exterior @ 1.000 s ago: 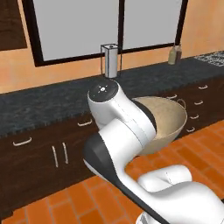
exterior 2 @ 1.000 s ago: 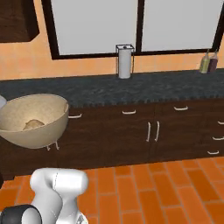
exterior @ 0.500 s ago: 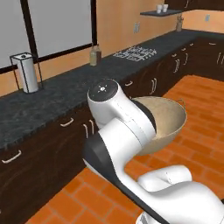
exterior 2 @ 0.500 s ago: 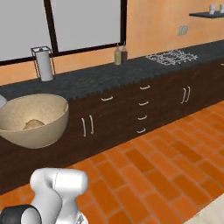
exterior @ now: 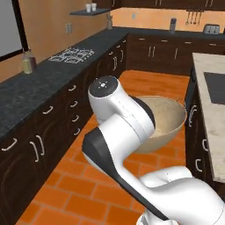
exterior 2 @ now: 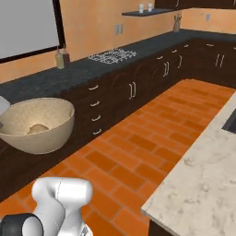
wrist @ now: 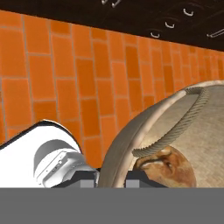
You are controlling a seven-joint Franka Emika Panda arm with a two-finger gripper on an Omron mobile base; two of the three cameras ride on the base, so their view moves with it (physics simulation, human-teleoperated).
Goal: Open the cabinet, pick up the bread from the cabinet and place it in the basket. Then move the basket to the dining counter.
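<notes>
Bread (wrist: 168,168): small brown roll with a lighter patch, lying low inside the basket (exterior 2: 37,124), against the near wall. Basket: wide, deep, tan, speckled weave with a rope-like loop handle at the rim; carried clear of the floor, above orange brick tiles, level and upright, mouth up. Hand (wrist: 111,183): at the basket's near rim; its two dark tips straddle the wall, one outside, one inside, closed on the rim as far as the hand view shows. Arm (exterior: 116,127): white, folded in front of the basket, which sits just beyond its elbow. Dining counter (exterior 2: 203,184): beige veined top, to the robot's right, well apart from the basket with open floor between; its near edge runs roughly along the direction the robot faces. Black counter (exterior 2: 78,73): to the left, behind the basket, with a bottle (exterior 2: 62,59) and a stove top (exterior 2: 112,56). Judgement: bread step done; the basket lies left of its destination, so the carry must swing rightward and lift over the marble edge.
</notes>
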